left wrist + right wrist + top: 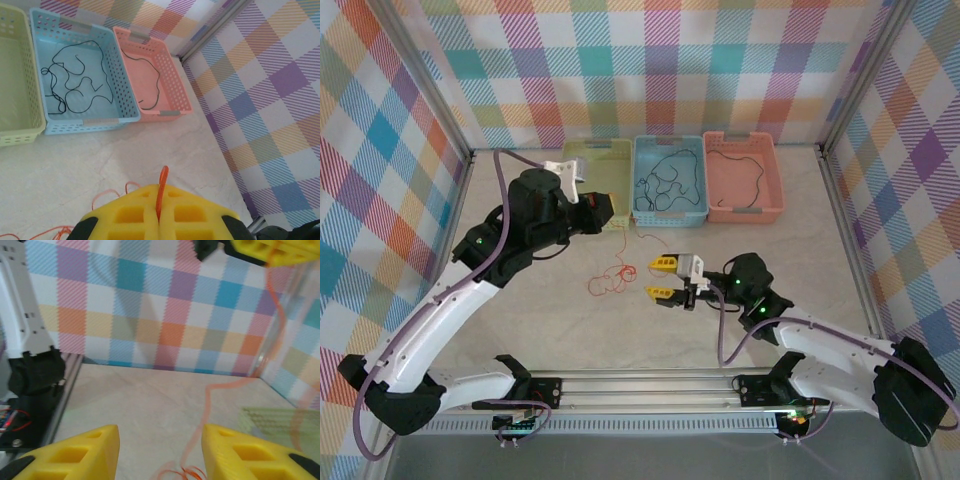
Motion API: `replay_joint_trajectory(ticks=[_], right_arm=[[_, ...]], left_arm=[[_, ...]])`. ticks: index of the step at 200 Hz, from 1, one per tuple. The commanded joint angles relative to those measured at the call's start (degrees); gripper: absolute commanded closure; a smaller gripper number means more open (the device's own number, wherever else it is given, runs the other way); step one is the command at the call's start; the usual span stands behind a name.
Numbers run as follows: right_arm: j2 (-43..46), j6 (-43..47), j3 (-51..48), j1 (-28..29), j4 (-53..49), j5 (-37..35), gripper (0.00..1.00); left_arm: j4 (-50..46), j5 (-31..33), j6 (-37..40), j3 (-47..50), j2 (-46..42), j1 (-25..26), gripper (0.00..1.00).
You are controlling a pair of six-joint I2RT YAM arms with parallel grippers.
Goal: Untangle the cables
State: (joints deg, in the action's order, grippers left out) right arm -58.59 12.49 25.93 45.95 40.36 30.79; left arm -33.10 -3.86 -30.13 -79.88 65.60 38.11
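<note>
Orange cable [610,278] pinched tight by the left gripper [160,197].
Its loose coil lies mid-tabletop [570,320], the right gripper [664,278] open-jawed just beside it; dark cables [76,93] lie in the blue basket [670,218] and the pink basket [745,214] at the far edge.

Three baskets [616,182] [670,218] [745,214]; two tools [159,202] [665,278]; one orange cable [609,279]

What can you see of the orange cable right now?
The orange cable is a thin, limp orange-red strand, plastic-looking. One end is pinched in the shut left gripper, with a short tip sticking out past it. From there it hangs down in loose waves to the table, where the rest lies in a small tangled heap of loops. The open right gripper sits beside that heap, not gripping it.
</note>
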Motion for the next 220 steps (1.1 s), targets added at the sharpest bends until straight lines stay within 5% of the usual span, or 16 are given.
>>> replay_joint_trajectory(ticks=[1,84,135,220], right_arm=[[-3.72,0.25,3.83,2.16,-1.61,2.38,0.52],[-21.26,-0.77,13.00,3.70,4.09,-9.63,0.44],[-27.10,-4.22,18.13,3.72,6.71,-5.70,0.45],[-34.93,-4.56,17.69,3.97,8.25,-3.59,0.76]], left_arm=[[-0.05,-1.67,-1.43,-2.55,0.48,-0.31,1.00],[-0.59,-2.96,-2.39,-4.75,1.11,-0.31,1.00],[-0.95,-4.43,-2.48,-6.39,2.35,-0.31,1.00],[-2.22,-5.52,-3.07,-13.86,4.33,-0.32,1.00]])
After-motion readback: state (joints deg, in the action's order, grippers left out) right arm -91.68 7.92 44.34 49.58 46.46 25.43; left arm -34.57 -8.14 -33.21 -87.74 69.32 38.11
